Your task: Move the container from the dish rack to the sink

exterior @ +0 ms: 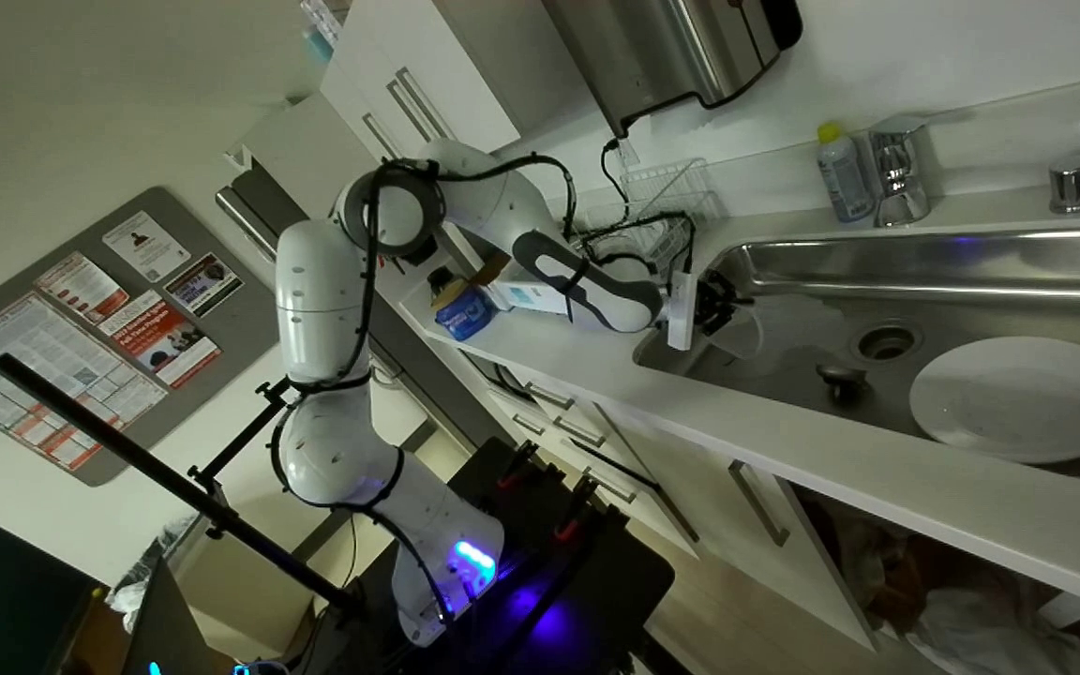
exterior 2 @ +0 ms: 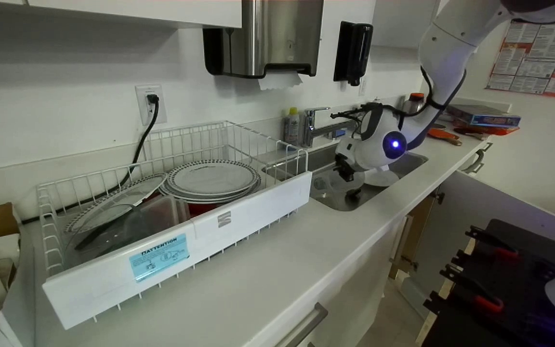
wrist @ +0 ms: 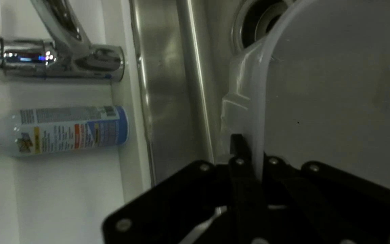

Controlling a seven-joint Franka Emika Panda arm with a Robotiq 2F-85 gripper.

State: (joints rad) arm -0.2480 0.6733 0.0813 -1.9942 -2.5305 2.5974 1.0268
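Observation:
The container is a translucent plastic tub, seen in the wrist view (wrist: 330, 95) and in both exterior views (exterior: 795, 323) (exterior 2: 336, 183). My gripper (wrist: 254, 156) is shut on its rim, one finger on each side of the wall. The gripper also shows in both exterior views (exterior: 726, 305) (exterior 2: 344, 169). The container is inside the steel sink (exterior: 952, 281) (wrist: 168, 101), tilted, near one end. I cannot tell whether it touches the basin floor. The dish rack (exterior 2: 200, 231) is a white wire rack with a white front panel; part of it shows in an exterior view (exterior: 676, 187).
A white plate (exterior: 1027, 398) lies in the sink near the drain (exterior: 887, 342) and a dark stopper (exterior: 842, 375). A tap (exterior: 898, 178) and a yellow-capped bottle (exterior: 845, 173) stand behind the basin. Stacked plates (exterior 2: 212, 178) and a clear tub (exterior 2: 147, 221) are in the rack.

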